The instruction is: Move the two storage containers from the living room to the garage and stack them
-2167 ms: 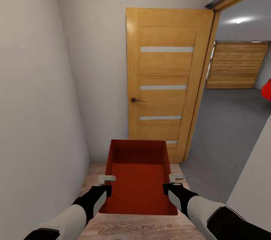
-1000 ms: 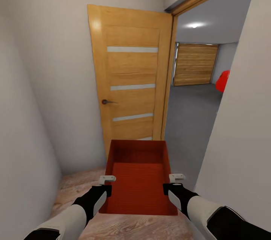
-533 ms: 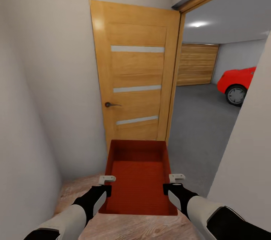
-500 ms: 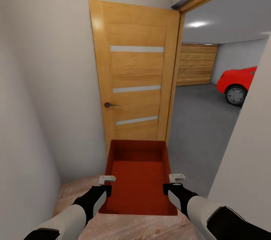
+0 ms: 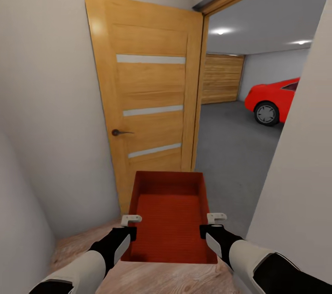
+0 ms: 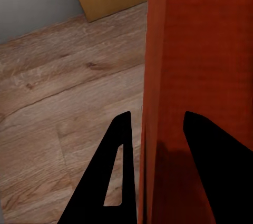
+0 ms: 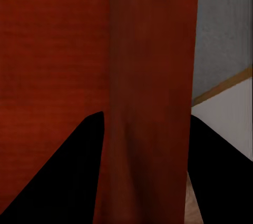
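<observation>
An orange-red storage container (image 5: 169,215) is held in front of me between both arms, open side up and empty. My left gripper (image 5: 132,226) is shut on its left wall (image 6: 153,103), one finger on each side of the rim. My right gripper (image 5: 208,225) is shut on the right wall (image 7: 150,103) in the same way. Through the doorway ahead lies the garage with its dark grey floor (image 5: 230,146). Under me is light wood plank flooring (image 6: 63,108).
An open wooden door (image 5: 145,96) stands ahead at the left, against a pale wall (image 5: 41,100). A white wall edge (image 5: 299,169) bounds the doorway on the right. In the garage a red car (image 5: 272,98) is parked at the right, a wood-plank door (image 5: 222,78) behind.
The view has swung and advanced toward the doorway, so the door sits further left and more of the garage and red car shows. The container and both grippers keep the same hold.
</observation>
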You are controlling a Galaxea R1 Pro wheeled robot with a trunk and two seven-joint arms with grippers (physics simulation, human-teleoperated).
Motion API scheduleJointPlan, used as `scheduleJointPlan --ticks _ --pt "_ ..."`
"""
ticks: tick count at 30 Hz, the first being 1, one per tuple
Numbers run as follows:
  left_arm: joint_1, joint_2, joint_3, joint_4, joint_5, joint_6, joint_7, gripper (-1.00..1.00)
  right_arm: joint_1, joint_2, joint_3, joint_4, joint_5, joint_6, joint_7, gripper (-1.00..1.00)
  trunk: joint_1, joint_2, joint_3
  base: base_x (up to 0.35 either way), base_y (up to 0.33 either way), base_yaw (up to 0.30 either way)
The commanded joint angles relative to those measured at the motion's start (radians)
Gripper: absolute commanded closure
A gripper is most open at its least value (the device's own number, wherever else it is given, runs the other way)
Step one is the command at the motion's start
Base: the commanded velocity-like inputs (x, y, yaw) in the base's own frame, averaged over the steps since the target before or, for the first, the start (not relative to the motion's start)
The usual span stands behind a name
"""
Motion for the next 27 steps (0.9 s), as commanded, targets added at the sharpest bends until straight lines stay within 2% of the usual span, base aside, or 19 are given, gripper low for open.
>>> scheduleJointPlan --ticks 1,10,21,27 --pt "0.000 -0.003 0.015 0.001 -0.005 0.008 0.005 1.00 0.000 0.000 0.087 -0.003 0.010 -0.048 -0.046 1.00 0.000 -0.001 0.000 0.002 0.001 -0.253" --pt "0.000 -0.003 0.015 0.002 -0.005 0.008 0.005 1.00 -0.001 0.000 0.087 -0.003 0.010 -0.048 -0.046 1.00 0.000 -0.001 0.000 0.008 0.008 -0.240" --pt "0.000 -0.003 0.016 0.003 -0.004 0.009 0.005 1.00 0.000 0.000 0.087 -0.003 0.010 -0.048 -0.046 1.00 0.000 -0.001 0.000 0.190 0.225 -0.018" --pt "0.000 -0.003 0.015 0.003 -0.005 0.008 0.005 1.00 0.000 0.001 0.087 -0.003 0.010 -0.048 -0.046 1.00 0.000 -0.001 0.000 0.060 0.058 -0.187"
